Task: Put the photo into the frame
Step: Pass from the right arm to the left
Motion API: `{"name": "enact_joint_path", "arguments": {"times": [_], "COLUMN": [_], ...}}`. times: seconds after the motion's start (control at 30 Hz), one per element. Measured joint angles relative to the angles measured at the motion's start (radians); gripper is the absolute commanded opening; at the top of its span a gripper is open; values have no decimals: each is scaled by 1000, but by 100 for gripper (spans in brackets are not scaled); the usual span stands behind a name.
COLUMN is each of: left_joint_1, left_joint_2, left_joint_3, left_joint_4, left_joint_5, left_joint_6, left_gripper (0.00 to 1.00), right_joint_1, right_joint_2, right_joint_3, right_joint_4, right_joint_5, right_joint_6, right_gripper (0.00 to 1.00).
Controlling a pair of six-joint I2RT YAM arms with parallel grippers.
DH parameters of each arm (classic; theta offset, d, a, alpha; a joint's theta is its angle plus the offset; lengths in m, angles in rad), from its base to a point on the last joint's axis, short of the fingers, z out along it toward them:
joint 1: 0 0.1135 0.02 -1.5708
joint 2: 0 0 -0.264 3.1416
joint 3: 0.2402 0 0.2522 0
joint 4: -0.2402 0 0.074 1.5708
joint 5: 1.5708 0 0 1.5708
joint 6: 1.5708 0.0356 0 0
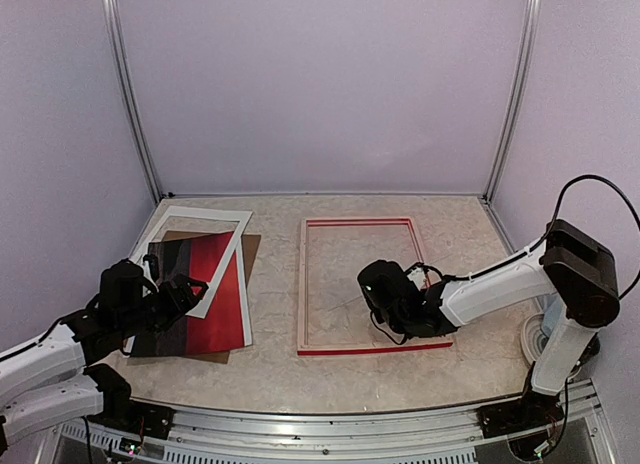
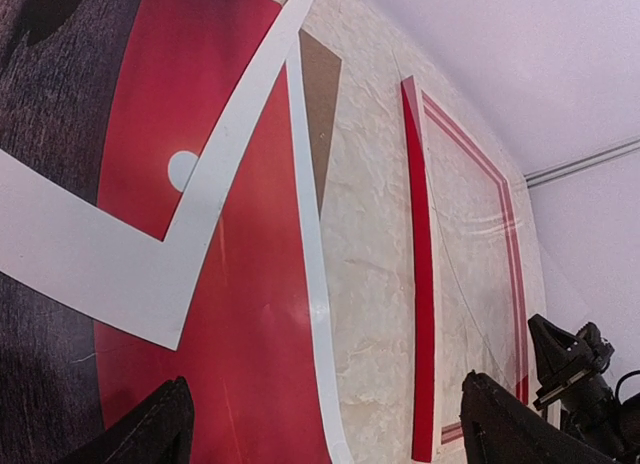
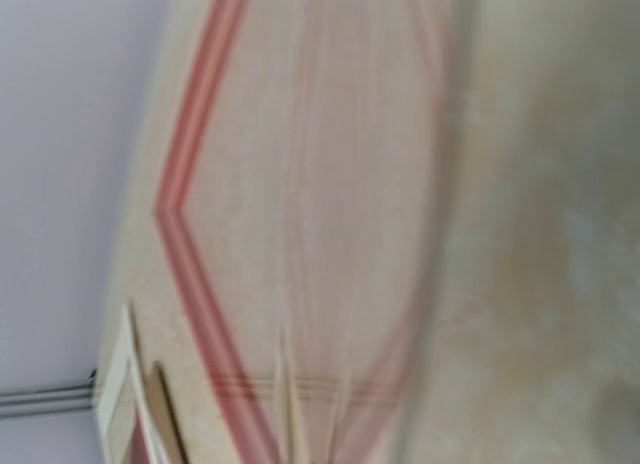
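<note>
Photo: lying flat on the left of the table, red side up, resting on the brown board.
Mat: lying askew across the photo's far part, with one white strip crossing just beside the sun.
Frame: lying flat right of centre, apart from the photo with bare table between them. The table is showing through its opening.
Left gripper: hanging over the photo's near left part, jaws standing wide and holding nothing.
Right gripper: sitting low over the frame's opening, toward its near right side, jaws pressed together on a thin clear sheet.
Right wrist view: showing mostly blurred frame edges and table.
</note>
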Motion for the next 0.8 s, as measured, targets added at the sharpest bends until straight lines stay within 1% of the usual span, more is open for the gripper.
{"name": "enact_joint_path", "arguments": {"times": [0.07,0.2,0.27,0.4,0.57,0.6,0.67,0.8], "left_joint_1": [-12,-49,-76,-150,-270,-283,-301,-310], "left_joint_2": [9,59,113,251,465,500,570,662], "left_joint_3": [0,3,26,129,323,350,393,442], "left_joint_4": [22,67,85,119,193,211,245,253], "left_joint_5": [11,18,19,17,11,15,37,66], "left_joint_6": [-13,-41,-61,-98,-117,-120,-126,-126], "left_gripper": [95,96,96,98,98,96,97,97], "right_joint_1": [14,26,27,27,29,29,30,31], "right_joint_2": [18,28,28,28,28,26,24,10], "right_joint_3": [19,34,34,34,30,27,18,-7], "right_joint_4": [-39,-69,-75,-77,-65,-58,-45,-16], "right_joint_5": [19,37,38,38,37,37,35,33], "right_joint_6": [33,82,100,121,131,131,130,130], "right_gripper": [0,0,0,0,0,0,0,0]}}
